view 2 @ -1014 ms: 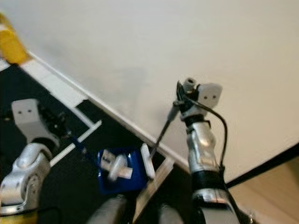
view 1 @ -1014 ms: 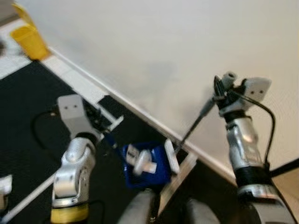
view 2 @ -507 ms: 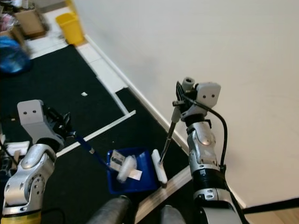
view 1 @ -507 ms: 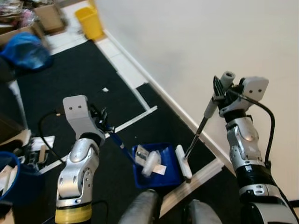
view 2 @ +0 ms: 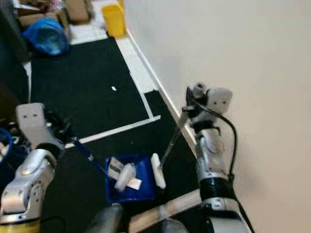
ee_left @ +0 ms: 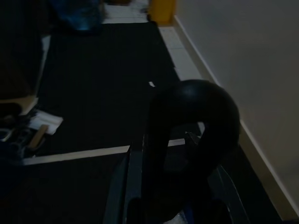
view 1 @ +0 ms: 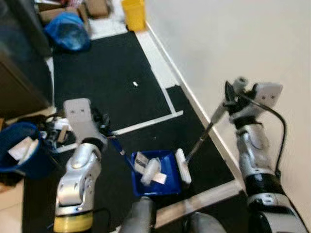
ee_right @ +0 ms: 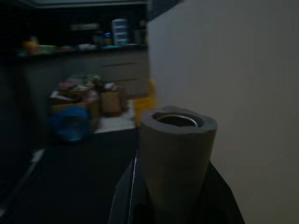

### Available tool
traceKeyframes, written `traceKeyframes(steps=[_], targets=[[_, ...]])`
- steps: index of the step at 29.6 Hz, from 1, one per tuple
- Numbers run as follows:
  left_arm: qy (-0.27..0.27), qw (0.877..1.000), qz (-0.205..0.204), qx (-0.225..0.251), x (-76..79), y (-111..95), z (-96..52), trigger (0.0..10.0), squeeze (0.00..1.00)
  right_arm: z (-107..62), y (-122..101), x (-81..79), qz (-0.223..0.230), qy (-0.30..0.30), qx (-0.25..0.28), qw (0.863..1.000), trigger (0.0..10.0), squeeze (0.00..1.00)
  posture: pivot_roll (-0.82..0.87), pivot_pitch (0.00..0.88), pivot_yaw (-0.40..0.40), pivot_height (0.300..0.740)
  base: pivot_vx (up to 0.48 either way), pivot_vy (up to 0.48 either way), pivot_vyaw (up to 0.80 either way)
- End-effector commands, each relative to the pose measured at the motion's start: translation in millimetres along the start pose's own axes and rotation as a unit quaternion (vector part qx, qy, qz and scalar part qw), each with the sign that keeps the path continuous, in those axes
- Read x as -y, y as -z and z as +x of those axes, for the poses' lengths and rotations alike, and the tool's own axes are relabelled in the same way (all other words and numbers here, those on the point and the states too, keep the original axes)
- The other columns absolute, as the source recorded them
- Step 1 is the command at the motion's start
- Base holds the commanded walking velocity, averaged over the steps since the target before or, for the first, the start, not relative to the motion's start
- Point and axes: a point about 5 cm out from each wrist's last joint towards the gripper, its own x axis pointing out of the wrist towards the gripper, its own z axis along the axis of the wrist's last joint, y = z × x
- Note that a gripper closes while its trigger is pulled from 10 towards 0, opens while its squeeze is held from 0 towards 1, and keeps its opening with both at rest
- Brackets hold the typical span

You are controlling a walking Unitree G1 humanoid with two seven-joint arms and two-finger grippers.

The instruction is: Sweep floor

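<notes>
Black fingers of the right gripper [view 1: 230,95] clench the grey broom [view 1: 204,136] handle; its head touches the blue dustpan [view 1: 156,172] at 3 o'clock. The left gripper [view 1: 103,127] grasps the dustpan's handle.

floor: black mat [view 1: 102,77] | wall: cream [view 1: 233,39] | corner: yellow bin [view 1: 134,13]

blue dustpan [view 1: 156,173] holding white scraps; white-headed broom [view 1: 183,165] beside it, handle tilted
</notes>
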Motion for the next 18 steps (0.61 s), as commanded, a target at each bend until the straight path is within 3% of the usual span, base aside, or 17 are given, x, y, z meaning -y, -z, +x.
traceKeyframes(steps=[1,18], targets=[[0.004,1.000,-0.002,0.014,2.2,-4.5,-0.6,10.0,0.00,-1.1,-2.0,3.0,0.003,0.005,0.009,1.000,10.0,0.00,0.07,0.077,0.009,0.740,0.000,0.000,0.76],[0.005,1.000,-0.002,0.012,2.9,-3.8,-1.1,10.0,0.00,-2.3,-0.2,3.0,0.003,0.005,0.006,1.000,10.0,0.00,0.06,0.082,0.009,0.740,0.000,0.000,0.76]])
